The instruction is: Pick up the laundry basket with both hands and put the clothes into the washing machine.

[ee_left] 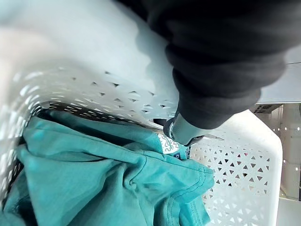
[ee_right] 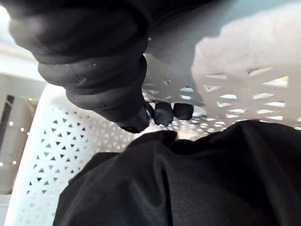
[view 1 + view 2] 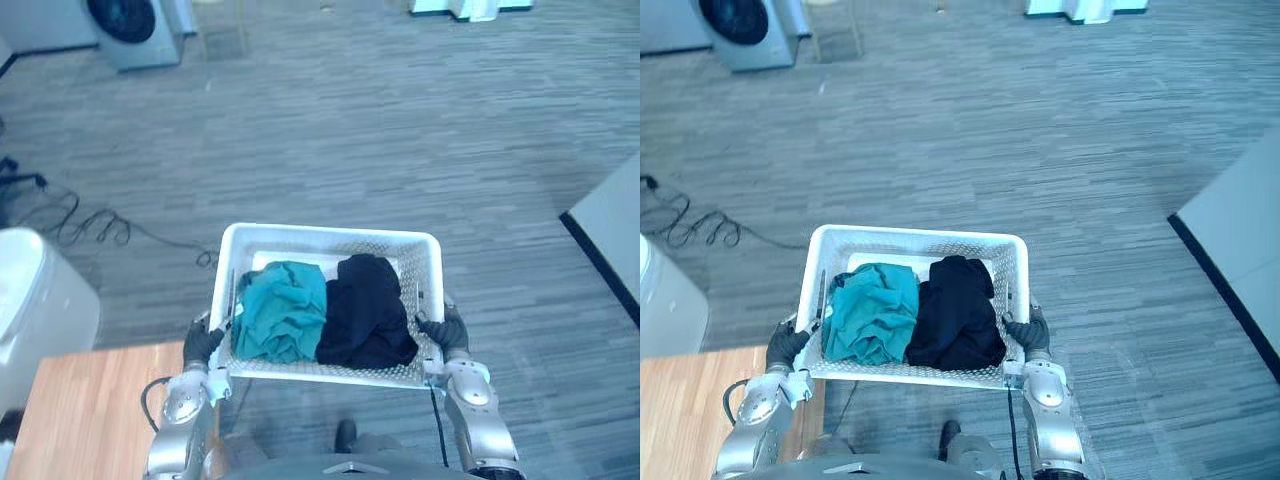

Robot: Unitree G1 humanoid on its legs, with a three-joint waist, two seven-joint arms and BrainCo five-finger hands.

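A white perforated laundry basket (image 3: pixel 330 238) is held up in front of me above the grey floor. Inside lie a teal garment (image 3: pixel 282 310) on the left and a black garment (image 3: pixel 366 312) on the right. My left hand (image 3: pixel 202 343) grips the basket's left rim, with its fingers (image 1: pixel 184 131) curled over the edge above the teal cloth (image 1: pixel 108 179). My right hand (image 3: pixel 444 331) grips the right rim, its fingertips (image 2: pixel 163 113) hooked over the wall above the black cloth (image 2: pixel 188 183). The washing machine (image 3: pixel 132 28) stands far off at the upper left.
A wooden table top (image 3: pixel 90 410) lies at the lower left. Beside it stands a white rounded bin (image 3: pixel 40 300). A pale panel with a dark edge (image 3: pixel 610 230) runs along the right. White furniture (image 3: pixel 470 8) shows at the far top.
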